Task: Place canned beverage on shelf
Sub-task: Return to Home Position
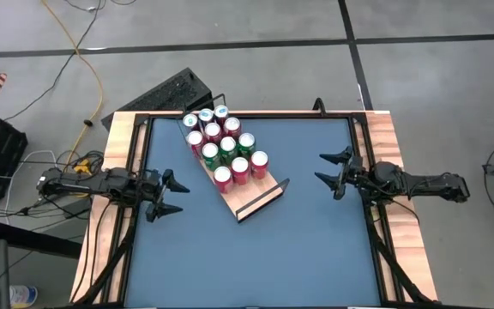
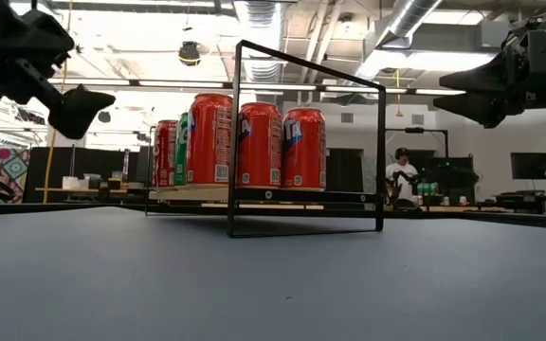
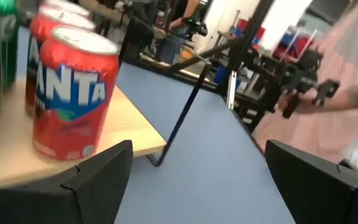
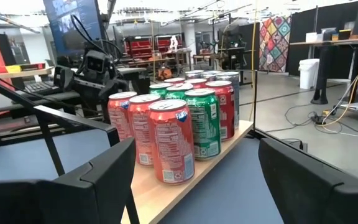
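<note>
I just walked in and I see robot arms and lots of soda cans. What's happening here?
Neither arm is holding anything right now. The cans, many of them red or green, stand upright in rows on the wooden shelf in the middle of the blue table. The left arm hangs by the table's left side and the right arm by its right side. Both are clear of the shelf, with jaws open and empty. The shelf's near end is bare.

Surroundings of the work table
A blue-topped table point(image 1: 307, 249) has light-wood edging point(image 1: 394, 146); a large black box point(image 1: 165, 94) and a yellow cable point(image 1: 93, 79) lie on the grey floor beyond it; a person point(image 2: 403, 173) sits far behind.
</note>
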You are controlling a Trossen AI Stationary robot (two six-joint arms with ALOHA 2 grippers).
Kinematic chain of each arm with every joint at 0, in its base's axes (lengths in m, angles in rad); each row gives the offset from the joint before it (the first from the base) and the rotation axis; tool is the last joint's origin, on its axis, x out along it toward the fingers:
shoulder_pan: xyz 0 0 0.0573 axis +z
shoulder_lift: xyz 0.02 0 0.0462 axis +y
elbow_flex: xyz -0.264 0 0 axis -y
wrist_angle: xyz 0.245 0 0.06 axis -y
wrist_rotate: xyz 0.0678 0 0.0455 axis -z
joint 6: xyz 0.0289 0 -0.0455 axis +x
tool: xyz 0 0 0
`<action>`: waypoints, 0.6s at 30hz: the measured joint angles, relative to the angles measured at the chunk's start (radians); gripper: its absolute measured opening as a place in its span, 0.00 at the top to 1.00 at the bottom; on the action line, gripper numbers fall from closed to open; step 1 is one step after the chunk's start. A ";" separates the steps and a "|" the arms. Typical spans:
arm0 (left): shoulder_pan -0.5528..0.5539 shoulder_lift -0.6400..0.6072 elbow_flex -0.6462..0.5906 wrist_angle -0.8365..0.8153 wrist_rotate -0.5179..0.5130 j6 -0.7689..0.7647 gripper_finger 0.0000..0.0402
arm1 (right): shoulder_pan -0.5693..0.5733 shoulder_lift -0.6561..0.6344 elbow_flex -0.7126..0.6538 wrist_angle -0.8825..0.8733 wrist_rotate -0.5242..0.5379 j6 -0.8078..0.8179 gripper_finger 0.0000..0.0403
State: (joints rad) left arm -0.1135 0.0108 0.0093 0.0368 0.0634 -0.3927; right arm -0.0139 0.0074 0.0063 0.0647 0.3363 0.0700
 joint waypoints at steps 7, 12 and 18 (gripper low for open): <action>0.000 0.004 -0.001 0.003 -0.020 -0.247 0.12 | 0.000 -0.001 0.000 0.000 -0.001 0.000 0.18; 0.000 0.004 -0.002 -0.001 -0.049 -0.209 0.12 | 0.000 -0.001 -0.001 0.000 0.000 0.000 0.18; 0.000 0.004 -0.002 -0.003 -0.105 -0.120 0.12 | 0.000 -0.001 -0.001 0.000 0.001 0.000 0.18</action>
State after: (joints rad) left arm -0.1135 0.0147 0.0074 0.0341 -0.0414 -0.5127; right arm -0.0139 0.0063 0.0051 0.0643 0.3372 0.0704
